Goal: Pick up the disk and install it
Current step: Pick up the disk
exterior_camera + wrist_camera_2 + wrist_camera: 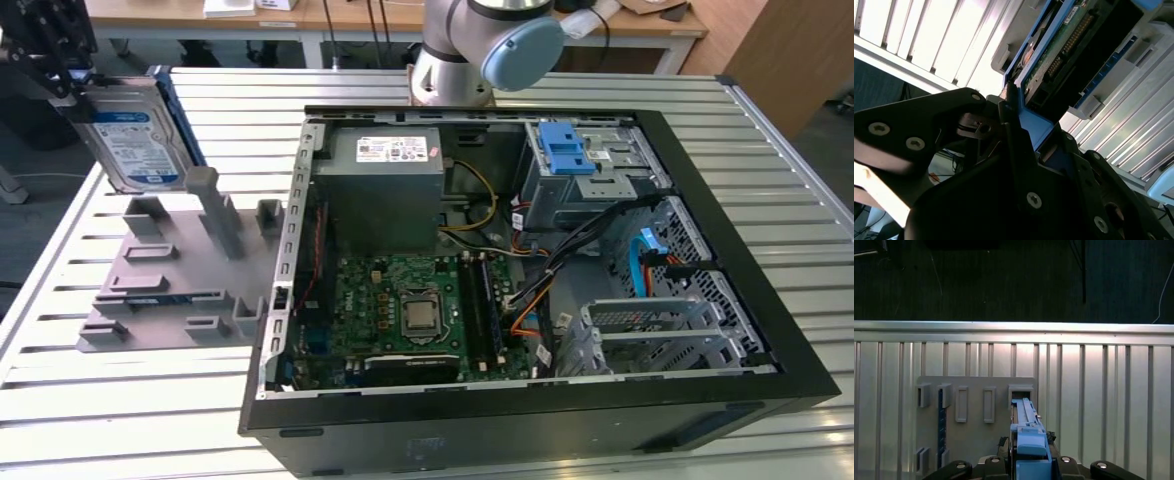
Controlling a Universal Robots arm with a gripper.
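The disk (pixel 134 140) hangs upright at the exterior view's upper left. Its blue carrier frame (pixel 1031 125) is clamped between the black fingers (pixel 1011 135), which are closed on its upper end, and the print on its white-and-blue label cannot be made out. Below it the grey slotted holder block (pixel 174 270) stands on the slatted metal surface (pixel 107 400). Beside that, toward the exterior view's right, lies the open computer case (pixel 534 400), holding a stickered power-supply box (pixel 387 170), a green motherboard (pixel 400 300), and a grey cage with a blue latch (pixel 567 150) fronted by loose cables (pixel 594 235).
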